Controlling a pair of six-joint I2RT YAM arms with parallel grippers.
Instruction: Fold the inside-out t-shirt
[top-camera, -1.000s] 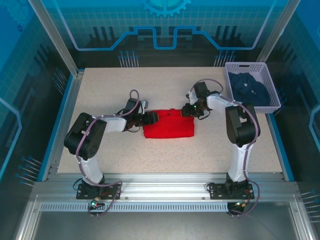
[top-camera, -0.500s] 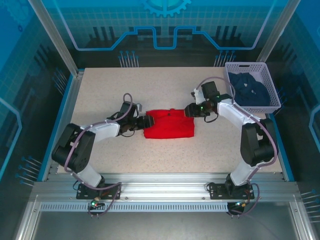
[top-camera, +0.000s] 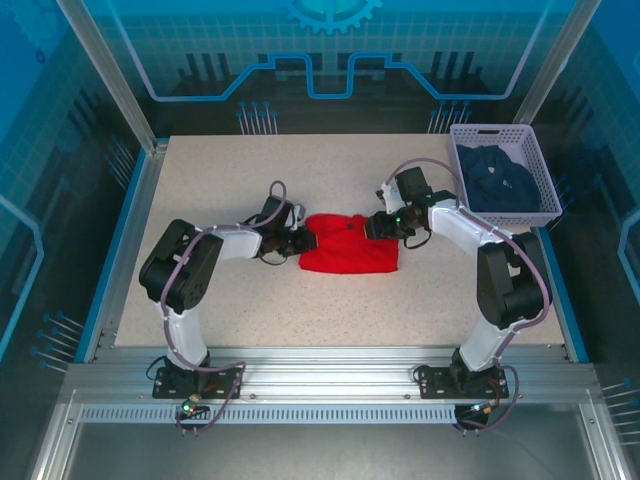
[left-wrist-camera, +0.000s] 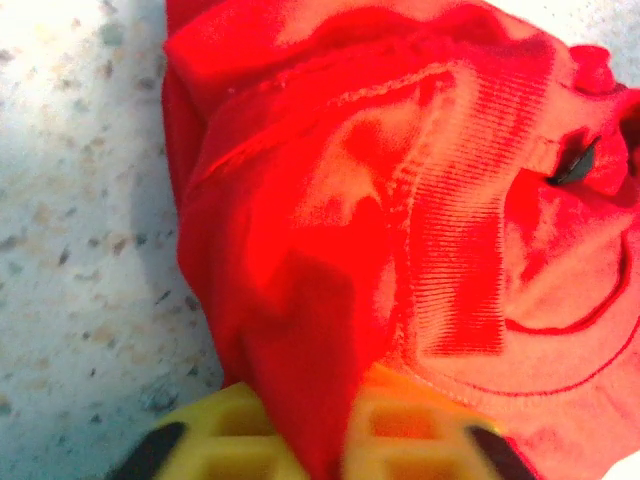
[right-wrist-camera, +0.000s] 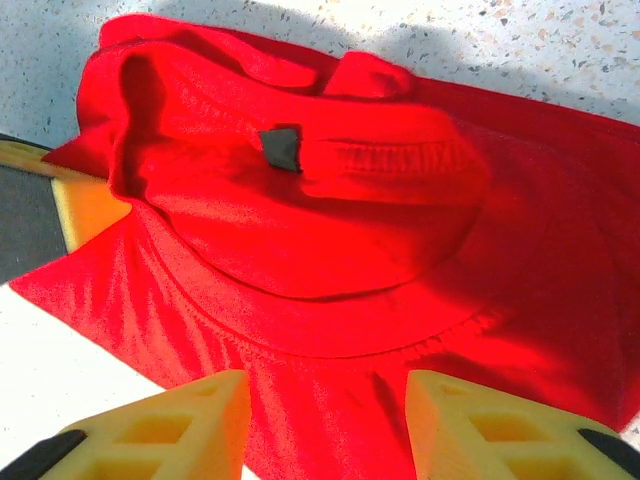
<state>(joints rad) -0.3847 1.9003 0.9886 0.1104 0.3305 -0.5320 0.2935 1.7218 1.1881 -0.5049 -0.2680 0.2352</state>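
shirt (top-camera: 350, 256) shifted right, pinched in left hand (left-wrist-camera: 325, 445)

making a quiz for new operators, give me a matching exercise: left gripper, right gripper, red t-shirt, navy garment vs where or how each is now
Things:
1 left gripper
2 right gripper
3 red t-shirt
4 navy garment

Place or state:
a in the white basket
b open, by the collar
c lying on the table
d shut on the t-shirt's edge

Pairs: 1-d; 2-b; 3-c; 4-a
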